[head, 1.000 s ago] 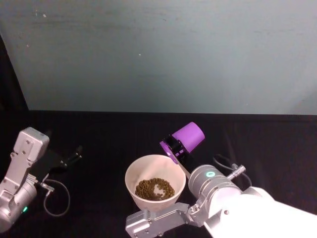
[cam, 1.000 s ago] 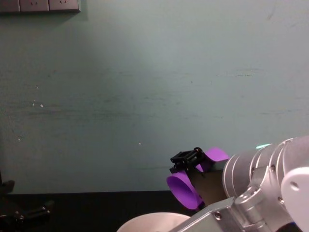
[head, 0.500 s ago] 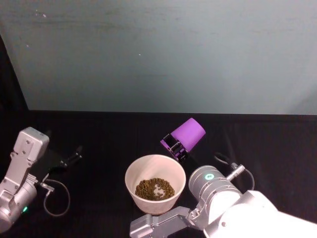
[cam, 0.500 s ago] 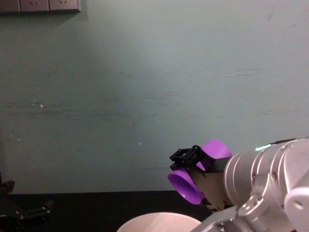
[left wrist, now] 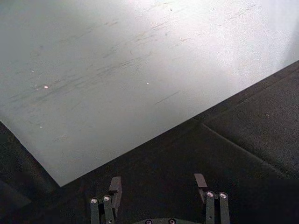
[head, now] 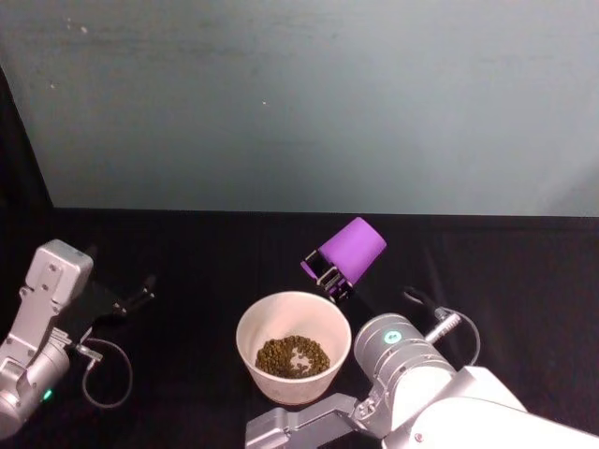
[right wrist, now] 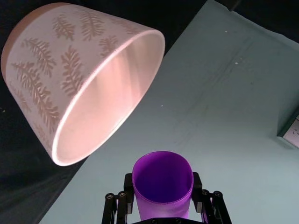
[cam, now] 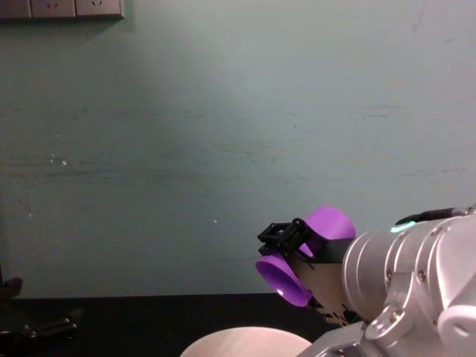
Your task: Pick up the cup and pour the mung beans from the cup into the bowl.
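The purple cup (head: pixel 348 251) hangs tipped on its side above the far right rim of the bowl (head: pixel 248 325), mouth pointing down toward it. My right gripper (head: pixel 328 274) is shut on the cup near its mouth. Mung beans (head: pixel 292 355) lie in a heap at the bottom of the pale bowl. From the right wrist, the cup (right wrist: pixel 162 185) looks empty inside and the bowl (right wrist: pixel 88 88) shows a leaf pattern on its wall. In the chest view the cup (cam: pixel 312 245) hangs above the bowl's rim (cam: pixel 245 344). My left gripper (left wrist: pixel 156 198) stands open over the black table, far left.
A black cloth covers the table (head: pixel 187 253), with a pale teal wall (head: pixel 299 103) right behind it. A thin cable (head: pixel 103 374) loops beside my left arm (head: pixel 47 318). Wall sockets (cam: pixel 59 7) sit high on the wall.
The right gripper has slightly turned the tipped cup above the bowl's rim. The beans and the left arm have stayed put.
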You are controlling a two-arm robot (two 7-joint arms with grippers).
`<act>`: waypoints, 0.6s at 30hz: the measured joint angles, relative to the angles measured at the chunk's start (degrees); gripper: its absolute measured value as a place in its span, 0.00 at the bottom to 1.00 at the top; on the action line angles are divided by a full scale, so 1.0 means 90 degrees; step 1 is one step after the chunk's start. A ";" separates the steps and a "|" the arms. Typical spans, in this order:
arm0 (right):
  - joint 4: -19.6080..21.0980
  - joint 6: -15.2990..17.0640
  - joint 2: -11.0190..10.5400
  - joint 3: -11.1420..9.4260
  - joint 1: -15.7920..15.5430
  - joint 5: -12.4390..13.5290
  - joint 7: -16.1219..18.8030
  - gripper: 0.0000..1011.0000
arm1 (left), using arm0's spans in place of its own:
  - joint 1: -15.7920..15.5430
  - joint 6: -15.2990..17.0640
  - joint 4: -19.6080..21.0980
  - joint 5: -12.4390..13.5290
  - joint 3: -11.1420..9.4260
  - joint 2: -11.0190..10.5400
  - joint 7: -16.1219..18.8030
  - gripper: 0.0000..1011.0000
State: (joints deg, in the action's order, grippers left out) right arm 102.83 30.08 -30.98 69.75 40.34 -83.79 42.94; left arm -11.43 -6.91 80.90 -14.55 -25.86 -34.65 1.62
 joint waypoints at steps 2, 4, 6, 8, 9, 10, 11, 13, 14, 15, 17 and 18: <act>0.0021 0.0000 -0.0009 -0.0045 -0.0031 0.0024 -0.0018 0.72 | 0.0000 0.0000 0.0000 0.0000 0.0000 0.0000 0.0000 0.99; 0.0063 0.0003 -0.0028 -0.0107 -0.0074 0.0036 -0.0044 0.72 | 0.0000 0.0000 0.0000 0.0000 0.0000 0.0000 0.0000 0.99; 0.0121 0.0015 -0.0055 -0.0177 -0.0125 0.0059 -0.0063 0.72 | 0.0000 0.0000 0.0000 0.0000 0.0000 0.0000 0.0000 0.99; 0.0190 0.0027 -0.0089 -0.0269 -0.0186 0.0120 -0.0103 0.72 | 0.0000 0.0000 0.0000 0.0000 0.0000 0.0000 0.0000 0.99; 0.0213 0.0036 -0.0101 -0.0303 -0.0210 0.0153 -0.0121 0.72 | 0.0000 0.0000 0.0000 0.0000 0.0000 0.0000 0.0000 0.99; 0.0262 0.0052 -0.0128 -0.0387 -0.0263 0.0228 -0.0181 0.72 | 0.0000 0.0000 0.0000 0.0000 0.0000 0.0000 0.0000 0.99; 0.0286 0.0060 -0.0141 -0.0431 -0.0290 0.0261 -0.0212 0.72 | 0.0000 0.0000 0.0000 0.0000 0.0000 0.0000 0.0000 0.99; 0.0332 0.0068 -0.0166 -0.0524 -0.0346 0.0373 -0.0291 0.72 | 0.0000 0.0000 0.0000 0.0000 0.0000 0.0000 0.0000 0.99; 0.0376 0.0071 -0.0191 -0.0643 -0.0417 0.0507 -0.0381 0.72 | 0.0000 0.0000 0.0000 0.0000 0.0000 0.0000 0.0000 0.99; 0.0404 0.0072 -0.0207 -0.0712 -0.0455 0.0595 -0.0436 0.72 | 0.0000 0.0000 0.0000 0.0000 0.0000 0.0000 0.0000 0.99; 0.0448 0.0075 -0.0237 -0.0856 -0.0536 0.0793 -0.0559 0.72 | 0.0000 0.0000 0.0000 0.0000 0.0000 0.0000 0.0000 0.99; 0.0491 0.0076 -0.0267 -0.1017 -0.0630 0.0992 -0.0669 0.71 | 0.0000 0.0000 0.0000 0.0000 0.0000 0.0000 0.0000 0.99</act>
State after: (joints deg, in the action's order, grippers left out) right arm 107.25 30.76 -33.38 60.59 34.67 -74.86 36.92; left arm -11.43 -6.91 80.90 -14.55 -25.86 -34.64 1.62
